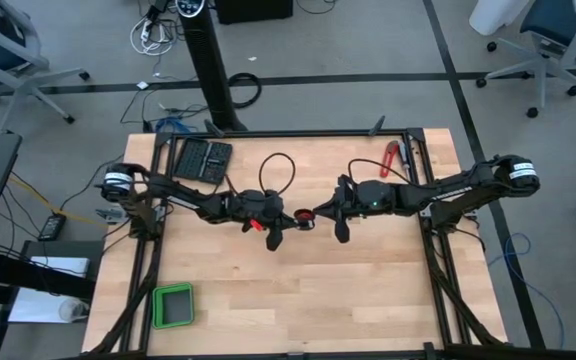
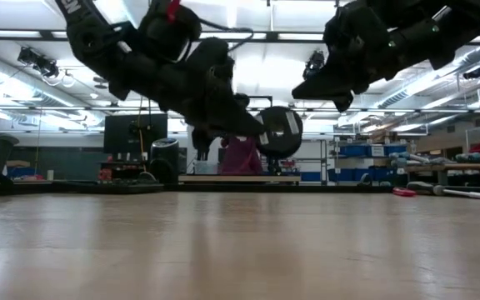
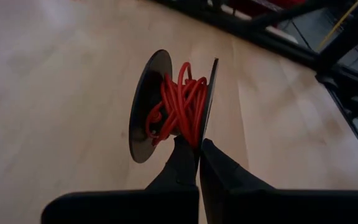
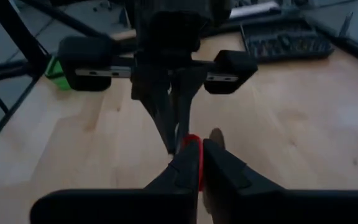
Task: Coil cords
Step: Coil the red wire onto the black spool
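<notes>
Red cord sat wound in loose loops on a small dark spool with two flat round flanges, held in the air above the middle of the counter, just short of the centre toward 12 o'clock in the high view. The left gripper had its jaws closed on the rim of one spool flange, fingers pressed together with only the thin disc between them. In the high view, the left gripper reached in from 9 o'clock and the right gripper from 3 o'clock, their tips meeting at the red bundle between them.

In the right wrist view, the right gripper had its jaws narrowly parted around a sliver of red, directly facing the left gripper's fingers. Whether those jaws actually gripped the cord or only flanked it could not be told.

From the low view, both arms hung above the bare wood, and the spool showed as a dark disc well clear of the surface.

Elsewhere on the counter, a black case of small tools lay near 11 o'clock, a red-handled hand tool lay near 1 o'clock, and a green-rimmed square tray sat near 7 o'clock. A thin black cable looped over the wood toward 12 o'clock, behind the left gripper.
</notes>
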Motion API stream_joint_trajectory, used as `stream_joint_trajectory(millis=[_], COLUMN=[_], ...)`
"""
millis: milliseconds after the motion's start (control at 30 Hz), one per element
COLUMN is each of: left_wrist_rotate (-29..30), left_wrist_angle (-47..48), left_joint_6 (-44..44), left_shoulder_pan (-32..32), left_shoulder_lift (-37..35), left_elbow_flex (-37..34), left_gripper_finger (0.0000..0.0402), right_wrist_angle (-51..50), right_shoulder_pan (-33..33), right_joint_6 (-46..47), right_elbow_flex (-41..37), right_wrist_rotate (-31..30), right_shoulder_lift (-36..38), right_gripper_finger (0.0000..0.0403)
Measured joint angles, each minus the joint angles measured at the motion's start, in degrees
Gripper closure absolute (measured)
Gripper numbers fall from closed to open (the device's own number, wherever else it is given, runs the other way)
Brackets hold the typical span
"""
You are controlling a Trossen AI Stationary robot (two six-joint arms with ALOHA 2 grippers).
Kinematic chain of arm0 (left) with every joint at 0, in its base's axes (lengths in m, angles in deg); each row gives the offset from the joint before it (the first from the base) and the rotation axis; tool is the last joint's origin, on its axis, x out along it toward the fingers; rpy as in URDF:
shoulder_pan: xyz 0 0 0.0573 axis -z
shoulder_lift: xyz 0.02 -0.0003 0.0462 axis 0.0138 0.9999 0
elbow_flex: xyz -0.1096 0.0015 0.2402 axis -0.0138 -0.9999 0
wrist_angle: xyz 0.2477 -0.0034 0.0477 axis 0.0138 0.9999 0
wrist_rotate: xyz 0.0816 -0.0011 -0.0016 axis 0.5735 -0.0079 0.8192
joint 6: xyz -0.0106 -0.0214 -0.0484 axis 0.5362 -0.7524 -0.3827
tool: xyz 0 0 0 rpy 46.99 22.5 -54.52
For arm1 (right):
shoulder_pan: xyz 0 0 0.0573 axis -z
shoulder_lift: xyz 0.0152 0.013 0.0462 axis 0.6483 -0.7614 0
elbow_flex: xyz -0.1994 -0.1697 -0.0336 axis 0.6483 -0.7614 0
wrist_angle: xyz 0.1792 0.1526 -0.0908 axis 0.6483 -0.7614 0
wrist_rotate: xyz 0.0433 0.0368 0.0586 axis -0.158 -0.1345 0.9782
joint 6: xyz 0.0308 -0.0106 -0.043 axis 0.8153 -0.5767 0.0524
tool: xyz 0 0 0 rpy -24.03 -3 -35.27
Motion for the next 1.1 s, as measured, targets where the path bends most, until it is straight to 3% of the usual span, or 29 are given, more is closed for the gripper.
stream_joint_trajectory(millis=[200,400,567,1100], left_wrist_rotate=[-1.6,-4.6,-3.5,-0.9], left_wrist_angle=[-0.2,0.6,7.0,18.0], left_joint_6=[-0.8,1.7,4.5,6.9], left_shoulder_pan=[0.0,0.0,-0.3,-0.5], left_shoulder_lift=[1.7,1.6,1.6,1.6], left_elbow_flex=[0.0,2.4,6.4,12.8], left_gripper_finger=[0.04,0.04,0.04,0.04], right_wrist_angle=[-3.3,-3.1,-0.6,-2.4], right_shoulder_pan=[0.0,-0.2,-0.3,-0.5], right_joint_6=[2.6,3.6,5.4,6.3], right_elbow_flex=[0.0,0.0,0.0,0.0], right_wrist_rotate=[1.9,4.4,7.9,8.0], right_shoulder_lift=[0.0,0.0,0.0,0.0], right_gripper_finger=[0.0383,0.0355,0.0336,0.0341])
